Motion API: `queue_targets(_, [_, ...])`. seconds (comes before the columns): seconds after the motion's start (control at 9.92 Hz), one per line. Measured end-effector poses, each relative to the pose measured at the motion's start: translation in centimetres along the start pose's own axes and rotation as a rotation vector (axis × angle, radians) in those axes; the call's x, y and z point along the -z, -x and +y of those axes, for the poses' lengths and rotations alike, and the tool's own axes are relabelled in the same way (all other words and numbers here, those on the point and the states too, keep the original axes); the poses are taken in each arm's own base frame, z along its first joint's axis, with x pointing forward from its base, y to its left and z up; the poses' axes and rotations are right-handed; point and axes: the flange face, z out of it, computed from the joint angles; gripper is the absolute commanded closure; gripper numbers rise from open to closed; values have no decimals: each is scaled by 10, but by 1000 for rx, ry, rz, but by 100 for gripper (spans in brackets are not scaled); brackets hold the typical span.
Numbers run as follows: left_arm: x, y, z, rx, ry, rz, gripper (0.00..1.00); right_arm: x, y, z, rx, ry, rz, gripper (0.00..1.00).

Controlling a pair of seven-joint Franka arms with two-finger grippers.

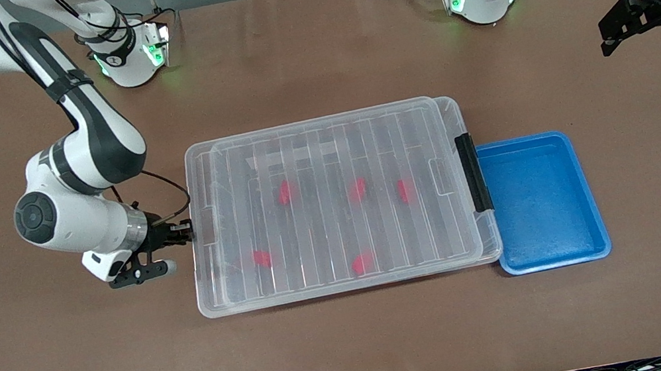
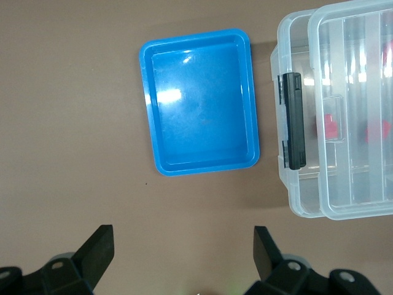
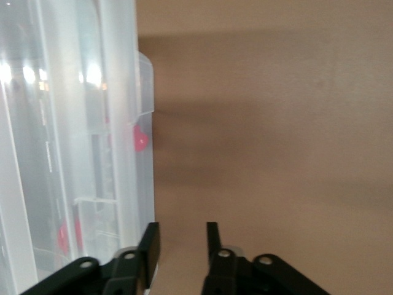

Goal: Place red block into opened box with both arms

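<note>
The clear box (image 1: 191, 168) lies mid-table with its ribbed lid (image 1: 323, 140) resting over it and the black latch bar (image 1: 472, 172) at the end toward the left arm. Several red blocks (image 1: 286, 191) show through the lid, inside the box. My right gripper (image 1: 182, 230) sits low at the box's end toward the right arm. Its jaws are open with only table between them, and one finger (image 3: 150, 246) is beside the box wall (image 3: 132, 184). My left gripper (image 1: 612, 41) hangs open and holds nothing, over bare table at the left arm's end.
A blue tray (image 1: 534, 140) with nothing in it stands against the box's latch end. In the left wrist view the tray (image 2: 143, 92) and the latch bar (image 2: 293, 120) lie ahead of the gripper (image 2: 184, 246). Brown table surrounds the box.
</note>
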Motion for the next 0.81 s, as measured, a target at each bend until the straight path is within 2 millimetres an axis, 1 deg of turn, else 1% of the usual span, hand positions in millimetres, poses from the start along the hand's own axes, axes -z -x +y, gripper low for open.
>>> queue_targets(0.1, [1, 0, 0, 0, 0, 2, 0, 33, 1, 22, -38, 18, 16, 0])
queue_targets(0.2, [1, 0, 0, 0, 0, 4, 0, 79, 7, 53, -91, 47, 48, 0])
queue_targets(0.3, [2, 0, 0, 1, 0, 6, 0, 125, 22, 86, -148, 84, 78, 0])
queue_targets(0.4, [3, 0, -1, 1, 0, 8, 0, 161, 38, 113, -191, 125, 101, 0])
queue_targets(0.5, [5, -1, -1, 2, 0, 12, 0, 192, 54, 132, -224, 161, 125, 0])
queue_targets(0.71, [12, -1, -3, 5, 0, 27, 0, 242, 87, 160, -289, 186, 148, 0])
queue_targets(0.81, [13, -1, -3, 5, 0, 29, 0, 267, 108, 168, -319, 185, 129, 0])
